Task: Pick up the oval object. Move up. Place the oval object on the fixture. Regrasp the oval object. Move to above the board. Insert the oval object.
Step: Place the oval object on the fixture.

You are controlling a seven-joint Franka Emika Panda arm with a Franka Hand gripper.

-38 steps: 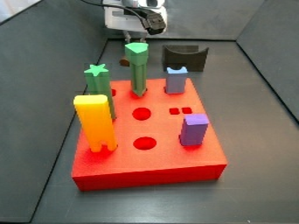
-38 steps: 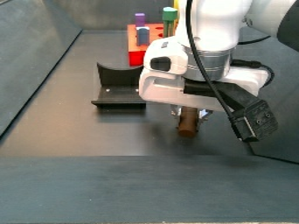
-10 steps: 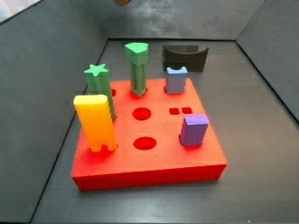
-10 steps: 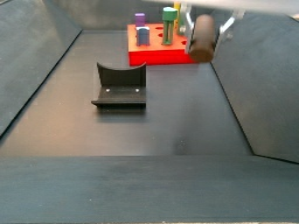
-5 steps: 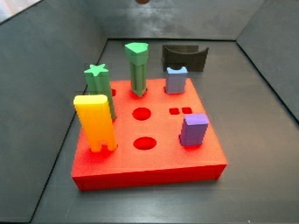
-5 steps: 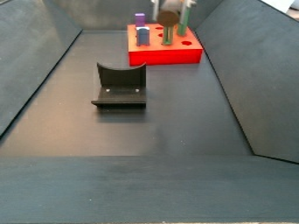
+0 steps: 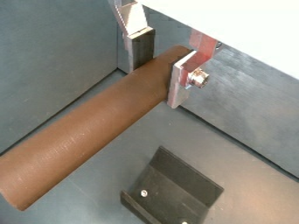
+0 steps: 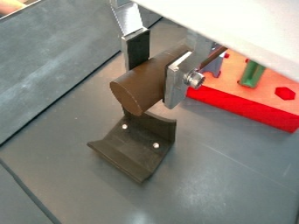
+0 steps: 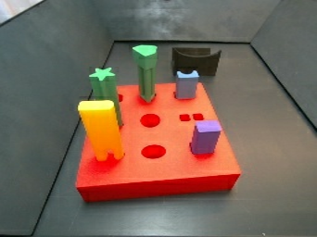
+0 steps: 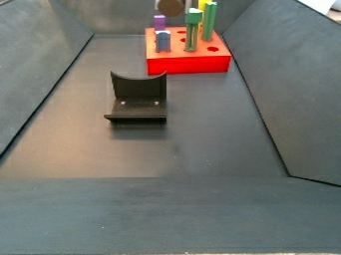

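The oval object (image 7: pixel 93 131) is a long brown rod with an oval end face (image 8: pixel 138 87). My gripper (image 7: pixel 162 68) is shut on it near one end and holds it level, high in the air; the gripper also shows in a wrist view (image 8: pixel 158 70). The fixture (image 8: pixel 135 149) lies on the floor right below the rod, and it also shows in a wrist view (image 7: pixel 173 188). The red board (image 8: pixel 251 96) lies beyond. The gripper is above the frame in both side views; only a brown tip (image 10: pixel 173 5) shows at one top edge.
The red board (image 9: pixel 173 171) carries a yellow piece (image 9: pixel 99 130), a green star piece (image 9: pixel 102 83), a tall green piece (image 9: pixel 145 72), a blue piece (image 9: pixel 186 83) and a purple piece (image 9: pixel 206 137). The fixture (image 9: pixel 196 60) stands behind it and also shows in a side view (image 10: pixel 136 97). Dark walls enclose the floor.
The gripper lifted the oval object off the floor and rose out of the top of both side views, moving toward the fixture and board end.
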